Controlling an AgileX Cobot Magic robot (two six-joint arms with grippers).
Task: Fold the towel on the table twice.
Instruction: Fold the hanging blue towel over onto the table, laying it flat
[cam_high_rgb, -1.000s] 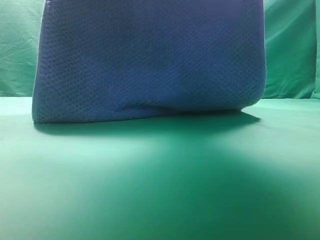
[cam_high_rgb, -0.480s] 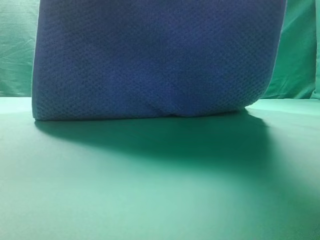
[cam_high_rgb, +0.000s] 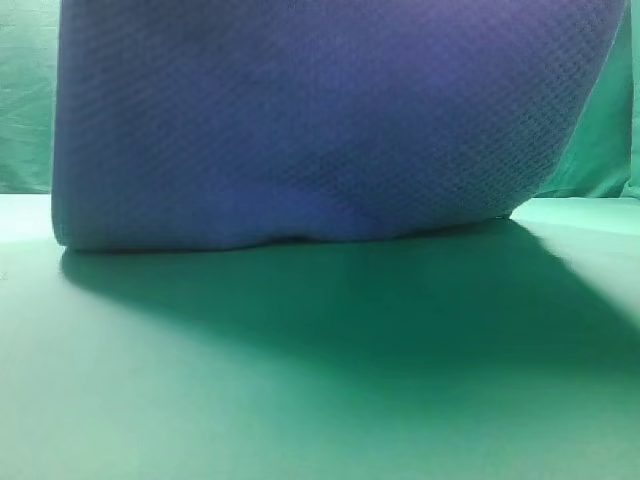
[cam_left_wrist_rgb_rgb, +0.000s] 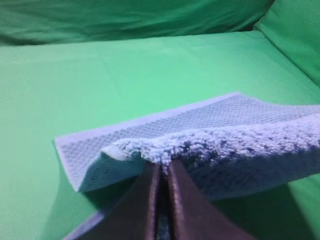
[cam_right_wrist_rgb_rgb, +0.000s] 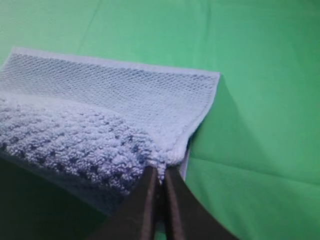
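The blue-grey waffle-weave towel (cam_high_rgb: 320, 120) hangs lifted and fills the upper half of the exterior high view, its lower fold resting on the green table (cam_high_rgb: 320, 380). My left gripper (cam_left_wrist_rgb_rgb: 161, 167) is shut on the towel's (cam_left_wrist_rgb_rgb: 210, 145) fluffy edge, with a curved layer lifted beyond it off the table (cam_left_wrist_rgb_rgb: 125, 65). My right gripper (cam_right_wrist_rgb_rgb: 160, 172) is shut on the towel's (cam_right_wrist_rgb_rgb: 100, 115) corner edge above the table (cam_right_wrist_rgb_rgb: 260, 75). Neither gripper shows in the exterior high view.
A wrinkled green fabric backdrop (cam_high_rgb: 25, 110) rises behind the table on both sides of the towel. The towel throws a broad shadow (cam_high_rgb: 380, 300) over the table toward the front right.
The towel has come nearer to the exterior high camera and looks wider, spreading rightward. Its shadow on the table has grown toward the right front.
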